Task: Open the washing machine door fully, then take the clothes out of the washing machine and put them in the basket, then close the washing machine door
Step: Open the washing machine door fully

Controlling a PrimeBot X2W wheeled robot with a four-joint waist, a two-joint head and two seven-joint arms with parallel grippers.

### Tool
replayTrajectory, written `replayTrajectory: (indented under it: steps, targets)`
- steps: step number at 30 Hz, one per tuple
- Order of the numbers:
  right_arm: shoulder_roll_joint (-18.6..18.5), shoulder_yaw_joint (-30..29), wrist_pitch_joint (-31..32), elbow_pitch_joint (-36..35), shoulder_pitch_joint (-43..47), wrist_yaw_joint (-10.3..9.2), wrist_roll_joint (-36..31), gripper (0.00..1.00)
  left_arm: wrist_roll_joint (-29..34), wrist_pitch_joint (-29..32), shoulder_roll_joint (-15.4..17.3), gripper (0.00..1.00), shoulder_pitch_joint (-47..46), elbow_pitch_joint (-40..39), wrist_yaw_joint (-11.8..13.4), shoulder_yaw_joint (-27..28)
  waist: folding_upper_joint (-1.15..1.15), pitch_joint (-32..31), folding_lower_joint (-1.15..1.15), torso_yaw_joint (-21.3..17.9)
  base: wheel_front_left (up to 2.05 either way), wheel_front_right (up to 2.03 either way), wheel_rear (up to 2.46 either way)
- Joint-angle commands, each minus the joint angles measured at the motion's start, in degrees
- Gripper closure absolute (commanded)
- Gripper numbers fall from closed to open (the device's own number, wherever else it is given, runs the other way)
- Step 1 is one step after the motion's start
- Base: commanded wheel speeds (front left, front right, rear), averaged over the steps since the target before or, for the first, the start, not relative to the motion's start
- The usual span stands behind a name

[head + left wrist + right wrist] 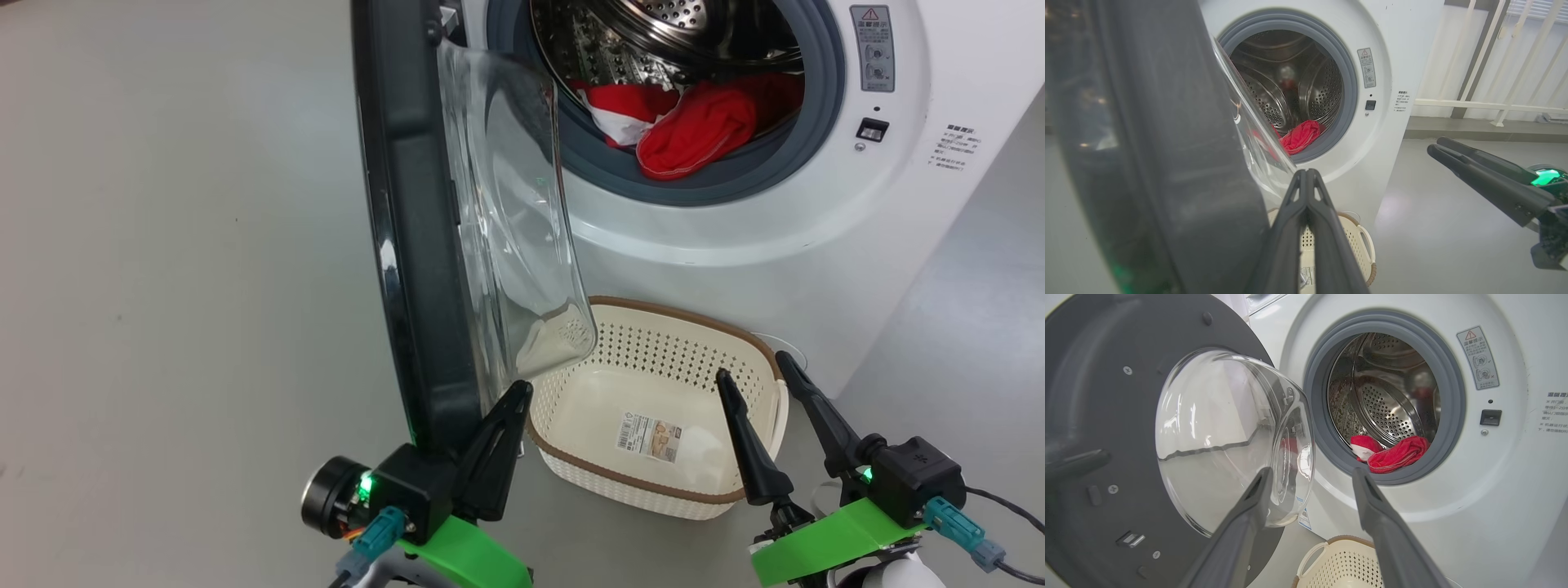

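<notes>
The washing machine stands with its door swung out, edge-on to the head view, the glass bowl facing the drum. Red clothes lie at the drum's front lip, also in the wrist views. The basket sits on the floor below the opening, with just a paper label inside. My left gripper is shut on nothing, right beside the door's lower inner edge; I cannot tell if it touches. My right gripper hangs open over the basket's right side, pointing at the drum.
Bare grey floor spreads to the left of the door and to the machine's right. A white railing runs behind the machine on the right. My left gripper stands between the open door and the basket.
</notes>
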Motion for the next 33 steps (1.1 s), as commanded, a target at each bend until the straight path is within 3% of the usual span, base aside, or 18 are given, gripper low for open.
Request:
replayTrajectory:
  steps: [1, 16, 33]
  targets:
    - [0.1, 1.2, -0.4, -1.6, -2.3, 0.2, -0.2, 0.0, -0.1, -0.4, 0.9, 1.0, -1.5, -0.8, 1.0, 2.9, 0.0, 0.1, 0.0, 0.1, 0.0, 0.0, 0.0]
    - [0.1, 2.0, -0.4, -0.8, -2.8, 0.2, -1.1, 0.0, -0.7, -1.1, 2.1, 1.0, 0.5, -2.9, 4.9, 5.7, 0.0, 1.5, 0.0, 4.8, 0.0, 0.0, 0.0]
    - [0.1, 6.2, -0.4, 2.3, -6.4, 0.2, -1.8, 0.0, -2.0, -2.7, 5.2, 1.0, 2.3, -3.8, 9.2, 11.8, 0.0, 3.0, 0.0, 5.3, 0.0, 0.0, 0.0]
